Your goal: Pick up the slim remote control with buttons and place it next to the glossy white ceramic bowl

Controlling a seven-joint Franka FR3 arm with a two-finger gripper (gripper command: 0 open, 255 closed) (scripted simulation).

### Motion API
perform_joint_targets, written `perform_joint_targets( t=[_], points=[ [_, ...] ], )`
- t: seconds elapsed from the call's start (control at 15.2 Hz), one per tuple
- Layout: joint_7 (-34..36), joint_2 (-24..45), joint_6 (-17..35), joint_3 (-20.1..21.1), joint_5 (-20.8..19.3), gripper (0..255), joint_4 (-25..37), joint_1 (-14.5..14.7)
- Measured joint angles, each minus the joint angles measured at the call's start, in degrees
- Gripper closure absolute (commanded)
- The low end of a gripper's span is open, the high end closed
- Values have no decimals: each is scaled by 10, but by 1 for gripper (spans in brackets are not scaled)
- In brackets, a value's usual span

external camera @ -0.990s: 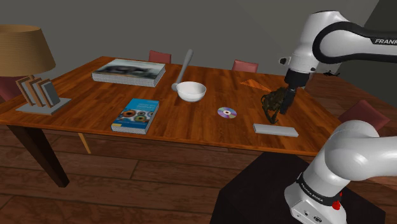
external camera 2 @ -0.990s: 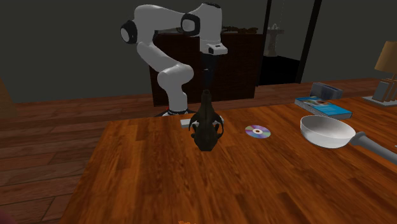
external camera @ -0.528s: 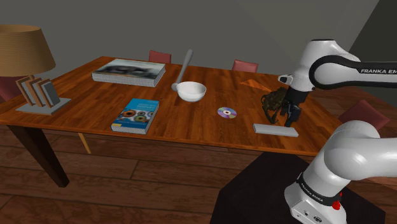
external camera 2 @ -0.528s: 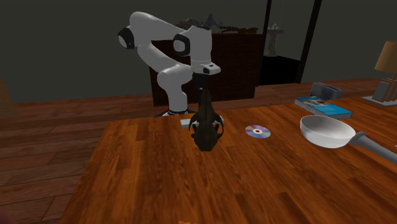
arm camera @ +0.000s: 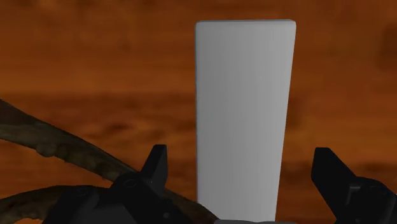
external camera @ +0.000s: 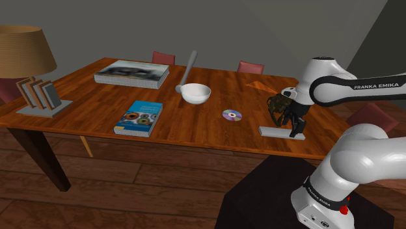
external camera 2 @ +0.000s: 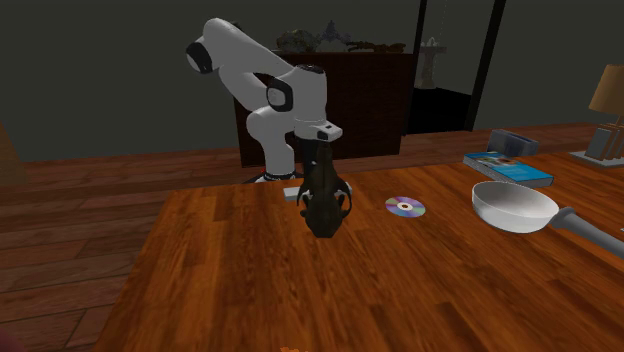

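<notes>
The remote control, drawn as a plain grey slab with no buttons visible, lies flat on the wooden table. It is well apart from the white bowl, off toward the shoulder view's right and closer to the table's near edge than the bowl is. In the wrist view the slab runs lengthwise away from the gripper. The black fingers stand apart, one on each side of its near end, with a strip of table showing between each finger and the slab, so nothing is gripped yet. In the shoulder view the gripper is low over the end of the remote farthest from the bowl.

A shiny disc lies between bowl and remote. A dark, gnarled ornament stands just beside the gripper, on its bowl-ward side.

This looks like the grasping step, with the pick not yet made. The next move probably calls for closing across the slab's narrow width, lifting clear of the ornament, carrying past the disc and setting down on bare wood beside the bowl.
</notes>
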Motion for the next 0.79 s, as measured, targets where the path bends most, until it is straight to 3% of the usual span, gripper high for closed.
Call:
perform_joint_targets(
  t=[0.2, 0.59, 0.66, 0.79],
  points=[
    [1, 16, 30, -12, -15, 0, -14, -5],
    [2, 21, 39, -16, -19, 0, -18, -6],
    [2, 22, 39, -17, -19, 255, -18, -6],
    [2, 21, 39, -16, -19, 255, -17, -5]
  ],
)
